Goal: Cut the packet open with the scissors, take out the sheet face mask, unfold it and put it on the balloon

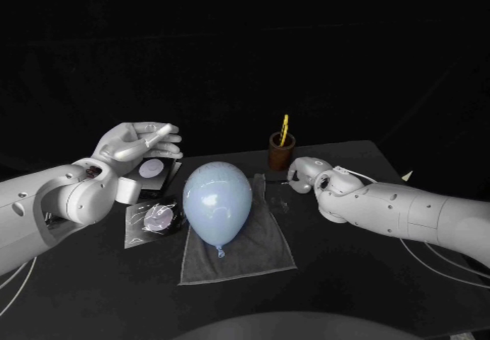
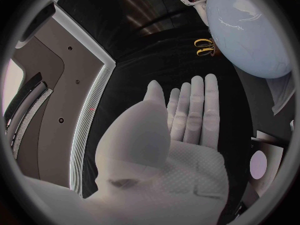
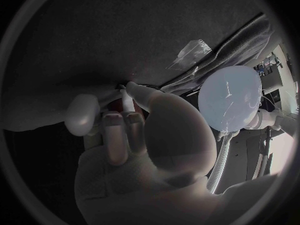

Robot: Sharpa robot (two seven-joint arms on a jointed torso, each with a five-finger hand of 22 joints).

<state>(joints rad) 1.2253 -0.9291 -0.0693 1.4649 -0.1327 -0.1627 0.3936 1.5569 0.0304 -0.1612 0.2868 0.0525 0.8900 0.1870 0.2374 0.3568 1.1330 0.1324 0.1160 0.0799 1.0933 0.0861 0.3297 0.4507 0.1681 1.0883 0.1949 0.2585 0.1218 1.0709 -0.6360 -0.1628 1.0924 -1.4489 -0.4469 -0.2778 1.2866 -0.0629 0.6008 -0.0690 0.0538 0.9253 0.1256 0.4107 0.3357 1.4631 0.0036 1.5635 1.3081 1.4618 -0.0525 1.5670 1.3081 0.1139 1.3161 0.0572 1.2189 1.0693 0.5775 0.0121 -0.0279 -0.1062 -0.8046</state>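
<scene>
Where the head camera looks down, balloon (image 1: 217, 197): bare, lying on grey cloth (image 1: 245, 248), mid table (image 1: 347, 283).
packet (image 1: 153, 216): crumpled, just left of balloon, nothing touching it.
scissors (image 1: 283, 134): upright in brown cup (image 1: 281, 152), far right of balloon.
left wrist, left hand (image 2: 181, 130): flat, fingers straight, grasping nothing.
right wrist, right hand (image 3: 144, 135): fingers curled down at table beside cloth; cannot tell whether it grasps anything.
step: judged packet-opening; no mask on balloon.
next: one hand pins packet, other draws scissors.
</scene>
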